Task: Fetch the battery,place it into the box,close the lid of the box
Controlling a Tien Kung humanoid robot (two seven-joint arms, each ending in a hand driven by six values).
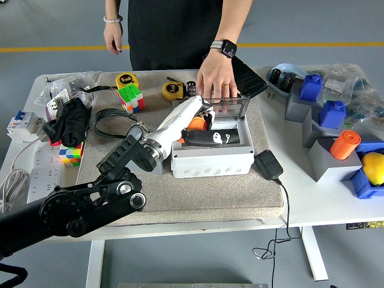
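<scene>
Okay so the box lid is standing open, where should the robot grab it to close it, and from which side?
Probably the lid's free top edge, toward its left end. The clear lid stands upright, apparently hinged along the back of the grey box, so pulling that edge forward and down should swing it shut. The person's hand rests on the right part of that edge, and the left hand is over the opening with the orange battery.

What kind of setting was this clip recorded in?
Probably a robot lab or test workshop: a white height-adjustable table crowded with practice props, a grey floor marked with a yellow line, and a person standing opposite steadying the box.
</scene>
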